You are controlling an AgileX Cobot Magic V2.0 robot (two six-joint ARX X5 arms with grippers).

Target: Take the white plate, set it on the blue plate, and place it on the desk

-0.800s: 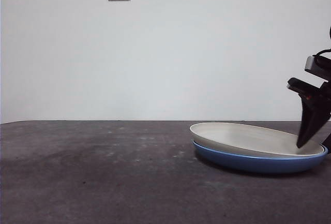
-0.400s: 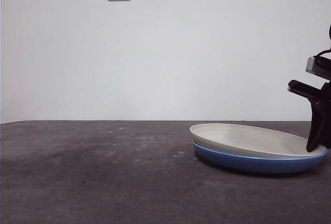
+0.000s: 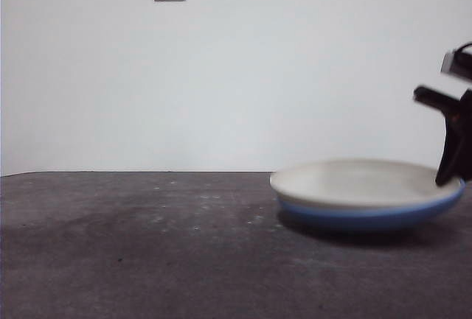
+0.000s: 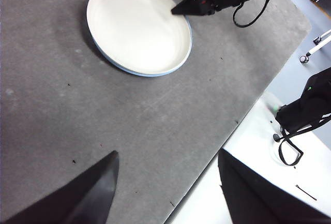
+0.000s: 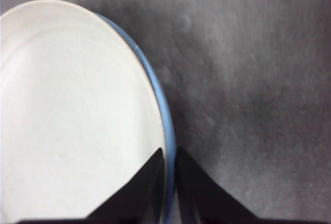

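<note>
White plate (image 3: pixel 361 181) nested in blue plate (image 3: pixel 369 216), far right on the counter (image 3: pixel 147 245). Since half a second ago: pair tipped up on the right tool's (image 5: pixel 169 157) side and blurred in the front view, so probably both being lifted together. Right tool clamped together on the stacked rims, one jaw over the white, one outside the blue. Left tool (image 4: pixel 165 182) spread apart, high, well apart, waiting. Matte cream, glossy blue, speckled grey counter.
</note>
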